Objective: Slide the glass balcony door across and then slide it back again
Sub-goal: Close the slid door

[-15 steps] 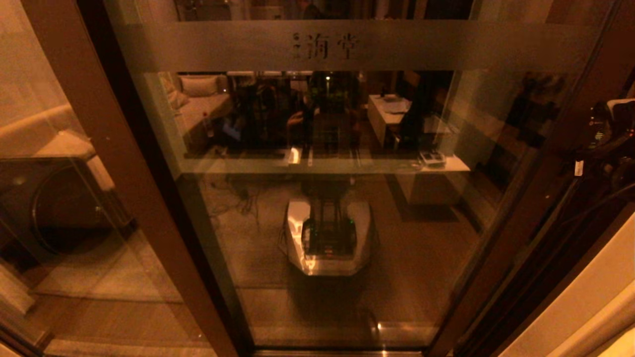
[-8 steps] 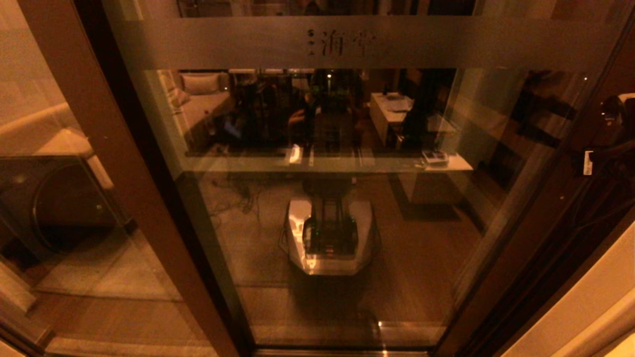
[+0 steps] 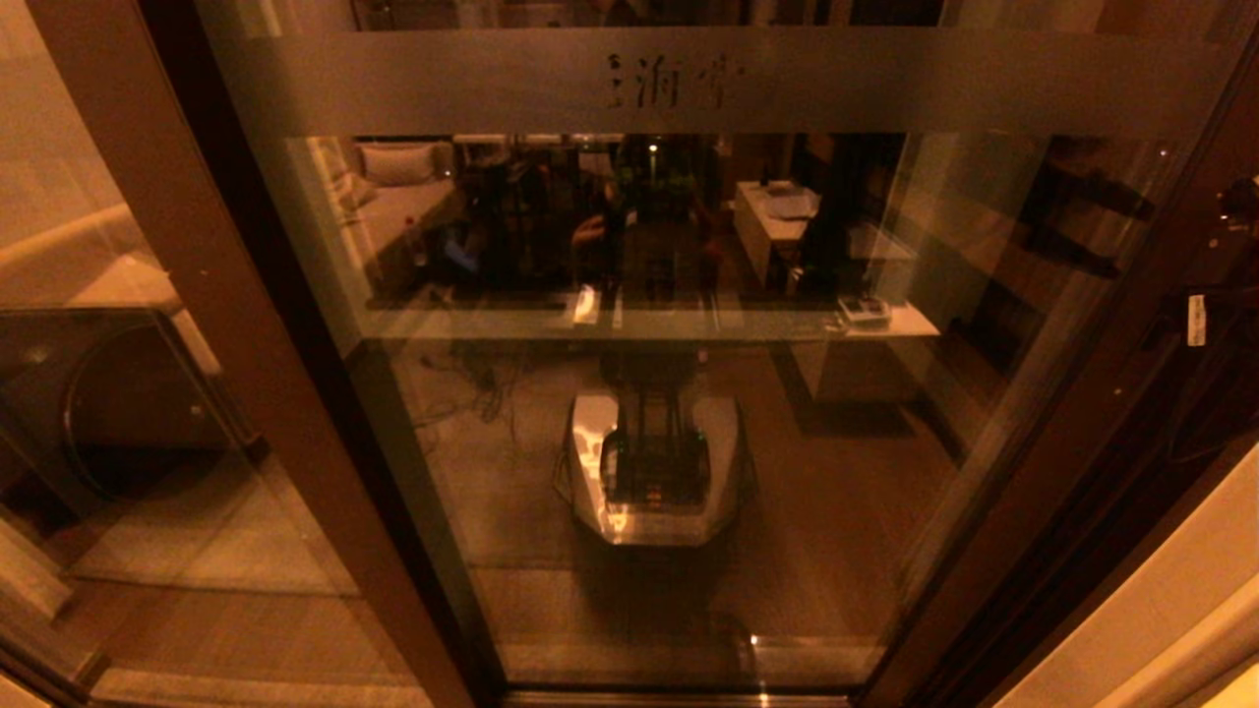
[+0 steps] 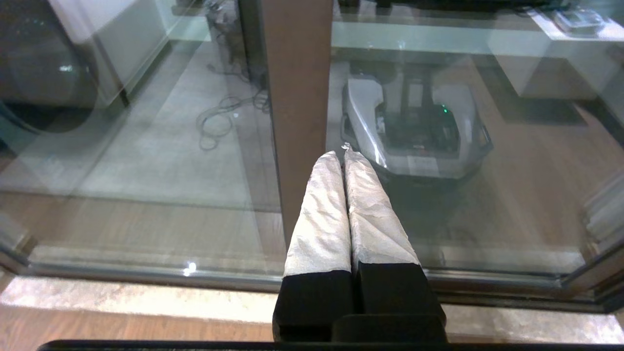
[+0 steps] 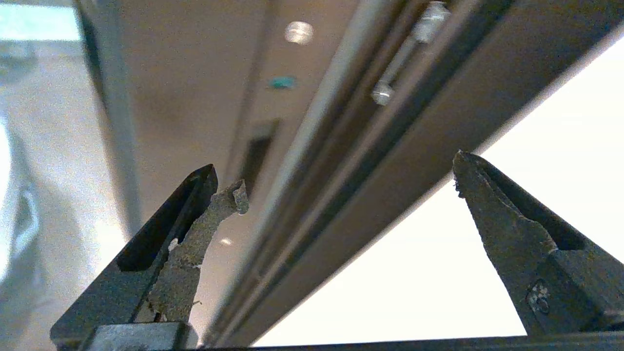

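The glass balcony door fills the head view, its frosted band with faint characters running along the top. Its dark brown right stile runs down beside my right arm at the right edge. In the right wrist view my right gripper stands open astride the stile's edge, with the slim recessed handle just past one fingertip. My left gripper is shut on nothing, its white-wrapped fingers pointing at the brown left stile.
Behind the left glass panel stands a dark washing machine. The glass mirrors my base and the room. A metal floor track runs along the bottom. A pale wall borders the right side.
The frosted band's characters have shifted a little to the right, and my right arm has moved right with the stile, towards the view's edge. The left arm has stayed put.
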`<state>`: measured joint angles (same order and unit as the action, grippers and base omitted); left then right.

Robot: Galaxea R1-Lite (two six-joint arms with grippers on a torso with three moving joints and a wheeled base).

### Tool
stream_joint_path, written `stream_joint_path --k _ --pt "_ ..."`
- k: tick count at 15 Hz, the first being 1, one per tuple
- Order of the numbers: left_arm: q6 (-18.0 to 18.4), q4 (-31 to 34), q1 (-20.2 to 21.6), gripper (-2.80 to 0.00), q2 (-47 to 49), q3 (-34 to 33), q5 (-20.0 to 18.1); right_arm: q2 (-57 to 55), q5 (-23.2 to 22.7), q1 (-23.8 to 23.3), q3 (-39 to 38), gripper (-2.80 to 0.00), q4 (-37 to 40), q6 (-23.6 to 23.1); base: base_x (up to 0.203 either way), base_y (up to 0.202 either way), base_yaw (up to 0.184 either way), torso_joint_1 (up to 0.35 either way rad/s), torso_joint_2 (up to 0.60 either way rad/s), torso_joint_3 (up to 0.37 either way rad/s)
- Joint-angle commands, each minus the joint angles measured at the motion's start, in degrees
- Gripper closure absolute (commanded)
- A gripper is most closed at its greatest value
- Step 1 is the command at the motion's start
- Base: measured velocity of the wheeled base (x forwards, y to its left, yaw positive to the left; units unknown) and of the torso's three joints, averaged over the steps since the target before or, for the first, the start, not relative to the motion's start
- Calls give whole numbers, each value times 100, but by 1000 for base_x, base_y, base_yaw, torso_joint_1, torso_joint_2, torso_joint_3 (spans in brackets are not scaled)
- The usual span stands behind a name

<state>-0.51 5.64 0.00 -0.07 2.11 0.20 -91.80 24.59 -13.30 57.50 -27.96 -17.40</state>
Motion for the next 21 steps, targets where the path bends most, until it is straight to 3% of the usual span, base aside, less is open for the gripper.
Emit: stream_joint_path --k 1,6,10,14,16,21 --pt "-5 5 0 0 -1 0 6 403 11 3 -25 0 228 -28 0 0 0 0 0 0" --pt "-2 7 0 0 -1 0 6 1123 -26 60 151 0 2049 -22 0 0 0 0 0 0" --pt "-2 7 0 0 -1 0 6 858 -187 62 530 0 2444 467 0 0 0 0 0 0" --pt "-2 6 0 0 -1 0 6 578 -1514 -3 749 0 2429 1266 0 0 0 0 0 0" --pt "-2 7 0 0 -1 -6 6 405 -2303 -259 794 0 2382 1423 0 0 0 0 0 0" --pt "-9 7 0 0 -1 0 6 -180 -1668 -696 1163 0 2222 1343 0 0 0 0 0 0"
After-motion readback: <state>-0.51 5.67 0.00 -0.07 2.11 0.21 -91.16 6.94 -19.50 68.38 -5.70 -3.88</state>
